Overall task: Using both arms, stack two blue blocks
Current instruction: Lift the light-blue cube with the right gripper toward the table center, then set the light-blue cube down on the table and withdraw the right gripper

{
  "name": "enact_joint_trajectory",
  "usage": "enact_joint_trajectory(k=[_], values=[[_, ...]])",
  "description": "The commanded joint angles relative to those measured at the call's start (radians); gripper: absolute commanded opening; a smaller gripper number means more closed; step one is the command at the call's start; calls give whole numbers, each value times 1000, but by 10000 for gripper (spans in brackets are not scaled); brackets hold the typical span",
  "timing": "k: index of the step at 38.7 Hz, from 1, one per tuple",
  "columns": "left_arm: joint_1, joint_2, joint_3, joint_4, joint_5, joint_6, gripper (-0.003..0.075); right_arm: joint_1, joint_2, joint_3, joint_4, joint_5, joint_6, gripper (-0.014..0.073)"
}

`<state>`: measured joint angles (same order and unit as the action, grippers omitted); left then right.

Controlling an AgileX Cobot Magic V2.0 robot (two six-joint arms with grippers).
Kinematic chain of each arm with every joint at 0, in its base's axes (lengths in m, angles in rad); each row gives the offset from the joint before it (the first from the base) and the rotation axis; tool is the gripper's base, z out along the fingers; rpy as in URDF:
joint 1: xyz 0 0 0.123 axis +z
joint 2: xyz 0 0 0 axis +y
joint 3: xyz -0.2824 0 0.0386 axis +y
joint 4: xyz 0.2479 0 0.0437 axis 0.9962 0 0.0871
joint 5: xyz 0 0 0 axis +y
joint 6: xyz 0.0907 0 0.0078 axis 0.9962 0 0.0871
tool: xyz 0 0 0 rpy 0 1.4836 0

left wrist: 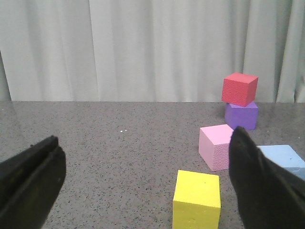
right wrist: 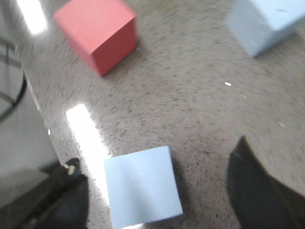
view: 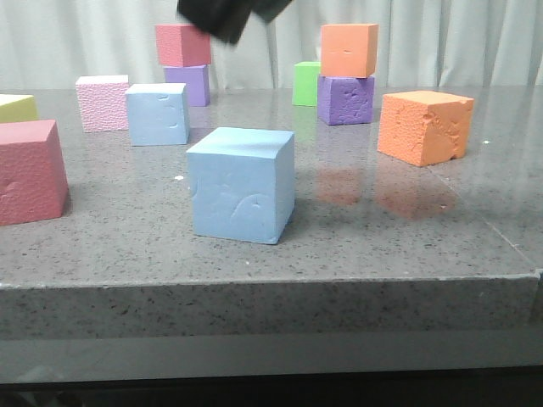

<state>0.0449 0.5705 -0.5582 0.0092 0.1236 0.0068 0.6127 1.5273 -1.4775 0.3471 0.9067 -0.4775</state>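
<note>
One blue block stands near the table's front edge. The second blue block stands further back on the left, beside a pink cube. My right gripper is open and hovers above the near blue block, which lies between its two fingers without touching them. The far blue block also shows in that view. A black arm part hangs at the top edge of the front view. My left gripper is open and empty, with the far blue block just behind its finger.
A large red cube sits at the front left and a yellow cube near the left gripper. At the back, a red cube rests on a purple one, and an orange cube on another purple one. A green cube and a big orange cube stand right.
</note>
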Motion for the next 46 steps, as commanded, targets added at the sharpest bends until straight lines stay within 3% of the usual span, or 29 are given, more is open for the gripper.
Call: enact_joint_trajectory(k=[1,8,11,18,24,38,46], values=[[-4,6,-32,-9,-88,-7,673,-55,-77,-36,20,-22,148,426],[-4,6,-32,-9,-88,-7,673,-188,-134,-35,20,49,182,43],[-4,6,-32,-9,-88,-7,672,-251,-164,-21,20,83,182,-70],[-4,6,-32,-9,-88,-7,673,-393,-285,88,20,73,182,-68],[-4,6,-32,-9,-88,-7,672,-490,-452,246,23,-26,183,-68],[-4,21,-39,-9,-149,-7,673,-498,-914,789,23,-392,170,-68],[-12,111,-113,-9,-81,-7,673,-498,-1096,963,23,-518,170,-68]])
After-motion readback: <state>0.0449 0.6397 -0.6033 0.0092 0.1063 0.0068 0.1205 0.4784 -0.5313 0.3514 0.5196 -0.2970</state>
